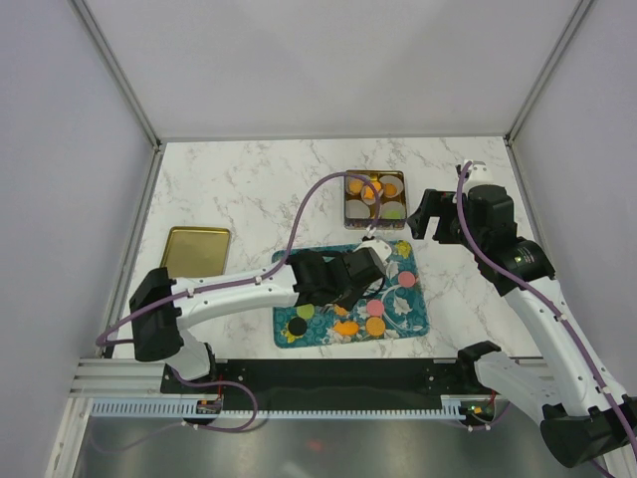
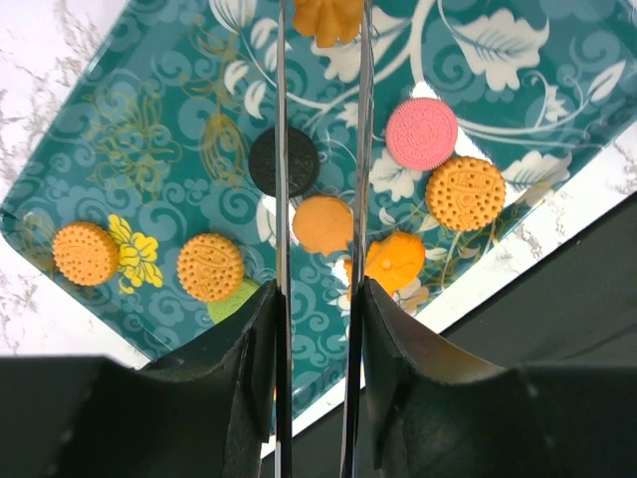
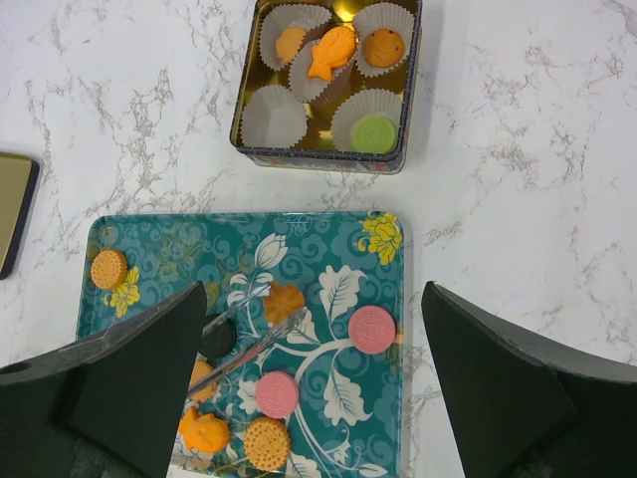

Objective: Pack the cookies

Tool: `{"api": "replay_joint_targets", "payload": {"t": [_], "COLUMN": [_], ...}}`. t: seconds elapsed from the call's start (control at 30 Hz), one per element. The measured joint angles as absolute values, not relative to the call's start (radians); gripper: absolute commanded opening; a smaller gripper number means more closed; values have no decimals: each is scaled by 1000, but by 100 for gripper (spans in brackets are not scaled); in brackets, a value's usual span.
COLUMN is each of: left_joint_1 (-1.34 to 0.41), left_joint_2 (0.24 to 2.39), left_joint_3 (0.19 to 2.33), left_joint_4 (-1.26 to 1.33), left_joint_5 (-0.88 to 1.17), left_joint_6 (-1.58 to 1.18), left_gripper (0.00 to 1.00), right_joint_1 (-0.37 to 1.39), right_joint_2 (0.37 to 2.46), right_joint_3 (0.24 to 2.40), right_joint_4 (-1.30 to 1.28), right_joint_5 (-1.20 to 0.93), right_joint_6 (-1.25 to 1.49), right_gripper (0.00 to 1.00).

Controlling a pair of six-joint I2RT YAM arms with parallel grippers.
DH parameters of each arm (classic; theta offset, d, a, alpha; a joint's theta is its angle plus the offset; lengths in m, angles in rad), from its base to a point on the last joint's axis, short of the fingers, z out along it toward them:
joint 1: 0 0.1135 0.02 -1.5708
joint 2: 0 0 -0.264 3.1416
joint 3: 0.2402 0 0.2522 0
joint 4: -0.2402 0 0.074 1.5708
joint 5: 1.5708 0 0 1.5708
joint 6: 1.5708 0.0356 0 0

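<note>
Reaching over the teal tray (image 1: 413, 321), the left tool (image 2: 318, 299) is clenched on a pair of thin metal tweezers (image 2: 283, 100), whose two blades run forward with a narrow gap between them; they are held pointing down at the tray from well above it, probably so the tips can close on one flat piece from its edges. Most of the cookies (image 2: 421, 132) lie loose on the tray: pink, black, green and several orange; a flower-shaped orange cookie (image 3: 284, 302) sits right at the blade tips, though I cannot tell whether it is pinched, since the tips run out of the left wrist view. Beyond the tray stands the open tin (image 3: 318, 161), lined with white paper cups (image 3: 274, 115); three cups hold orange pieces, one a green, one nothing, so packing looks partly done. The right tool (image 3: 314, 289) hangs released, jaws wide, near the tin's right side, apparently parked out of the left arm's way. The gold lid (image 1: 196, 251) rests well apart on the tabletop (image 1: 249, 179), likely saved for closing.
</note>
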State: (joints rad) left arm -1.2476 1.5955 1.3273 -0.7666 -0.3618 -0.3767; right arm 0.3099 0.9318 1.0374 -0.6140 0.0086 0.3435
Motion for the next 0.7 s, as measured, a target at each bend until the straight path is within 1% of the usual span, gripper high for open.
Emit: {"api": "replay_joint_targets", "payload": {"t": [0.27, 0.47, 0.7], "left_joint_1": [-1156, -1035, -909], "left_joint_2": [1592, 1598, 1690], "left_joint_3": [1421, 1518, 1657], "left_joint_4": [-770, -772, -761], "left_joint_5": [-356, -331, -307], "left_joint_6": [-345, -308, -266], "left_gripper": [43, 43, 43], "right_joint_1": [310, 310, 310], "right_joint_2": [932, 932, 933], "right_joint_3": [1037, 1037, 1037], "right_joint_4": [-614, -614, -614], "right_joint_5": [9, 9, 14], "right_joint_6": [344, 344, 344], "right_gripper": [98, 98, 98]}}
